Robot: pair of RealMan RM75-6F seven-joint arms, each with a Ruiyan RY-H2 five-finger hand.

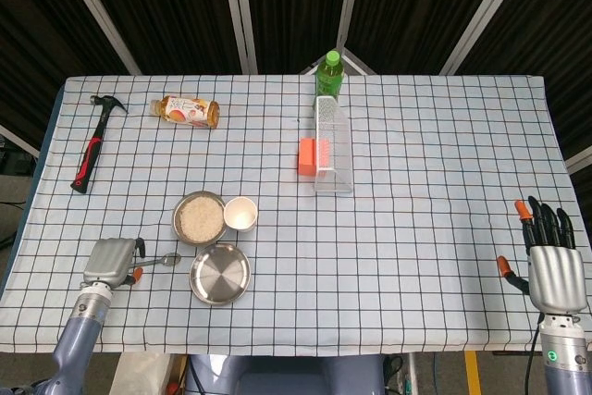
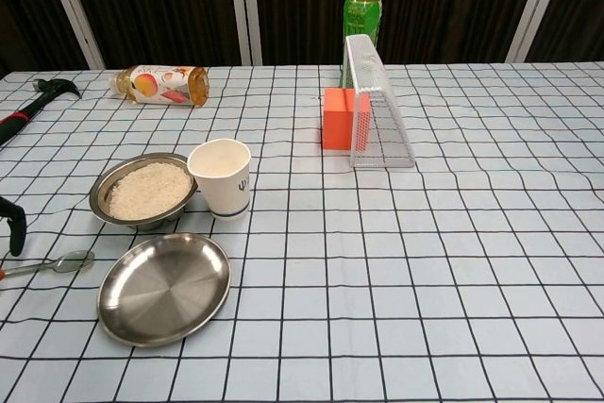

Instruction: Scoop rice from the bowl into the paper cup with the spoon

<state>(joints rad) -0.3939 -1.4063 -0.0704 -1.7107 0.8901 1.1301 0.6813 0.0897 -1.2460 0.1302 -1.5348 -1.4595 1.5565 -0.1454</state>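
The left hand point(image 1: 112, 261) hovered low over the near-left part of the counter point(image 1: 435, 228), right at the handle end of the spoon point(image 1: 159, 261), its fingers curled downward; whether they had actually closed on the handle could not be told, since the back of the hand hid them in the head view and the chest view caught only a dark fingertip at its left edge. The spoon lay flat on the checked cloth, bowl end pointing right toward the empty steel plate point(image 1: 220, 274) just beside it. Just beyond the plate sat the bowl point(image 1: 199, 218) filled with white rice, and the paper cup point(image 1: 240, 214) stood upright touching or nearly touching the bowl's right side.

The right hand point(image 1: 551, 265) hung at the near-right edge of the counter, well apart from everything, fingers spread and holding nothing.

Further back, an orange block point(image 1: 307, 156) stood against the left side of a white wire-mesh rack point(image 1: 331, 147), with a green bottle point(image 1: 329, 73) upright just behind the rack. At the far left a bottle of orange drink point(image 1: 187, 110) lay on its side, and a hammer point(image 1: 93, 144) with a red-and-black handle lay near the left edge.
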